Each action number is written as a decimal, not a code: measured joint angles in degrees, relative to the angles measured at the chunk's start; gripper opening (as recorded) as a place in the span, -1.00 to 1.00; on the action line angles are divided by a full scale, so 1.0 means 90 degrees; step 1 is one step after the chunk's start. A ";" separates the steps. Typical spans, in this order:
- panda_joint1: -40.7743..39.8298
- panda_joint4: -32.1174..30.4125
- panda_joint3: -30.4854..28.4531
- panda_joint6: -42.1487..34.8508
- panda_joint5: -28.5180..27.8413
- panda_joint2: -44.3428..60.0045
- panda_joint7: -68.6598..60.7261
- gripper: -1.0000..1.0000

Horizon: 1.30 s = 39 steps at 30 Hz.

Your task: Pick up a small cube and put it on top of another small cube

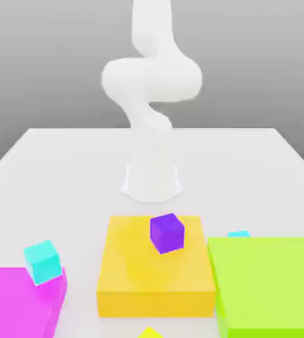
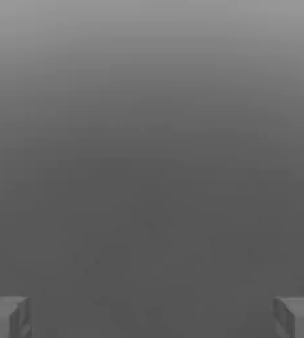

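While yellow cube (image 1: 151, 333) is cut off, purple cube (image 1: 166, 232) atop orange block (image 1: 156, 277), gripper (image 2: 152, 317) wide.

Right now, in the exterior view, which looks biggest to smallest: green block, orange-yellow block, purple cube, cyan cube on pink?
1. Flat lime-green block
2. Flat orange-yellow block
3. Small purple cube and small cyan cube look alike.

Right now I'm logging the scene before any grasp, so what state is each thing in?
gripper: open, fingers wide apart, nothing between them.
purple cube: resting on the orange-yellow block, tilted, free.
yellow cube: on the table, at the picture's edge, ungrasped.
cyan cube: on the magenta block.
second cyan cube: behind the green block, partly hidden.
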 joint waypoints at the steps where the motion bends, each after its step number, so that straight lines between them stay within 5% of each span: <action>1: -0.0104 0.0010 0.0096 0.0063 -0.0068 0.0251 0.0190 0.00; 19: -0.1066 0.0179 0.0941 0.1112 -0.1301 0.4426 0.3429 0.00; 34: -0.0882 0.0397 0.0747 0.2537 -0.0983 0.7671 0.4789 0.00; 35: -0.0831 0.0440 0.0686 0.2685 -0.1034 0.7867 0.4831 -1.00; 39: -0.0832 0.0440 0.0686 0.2694 -0.1034 0.7868 0.4831 -1.00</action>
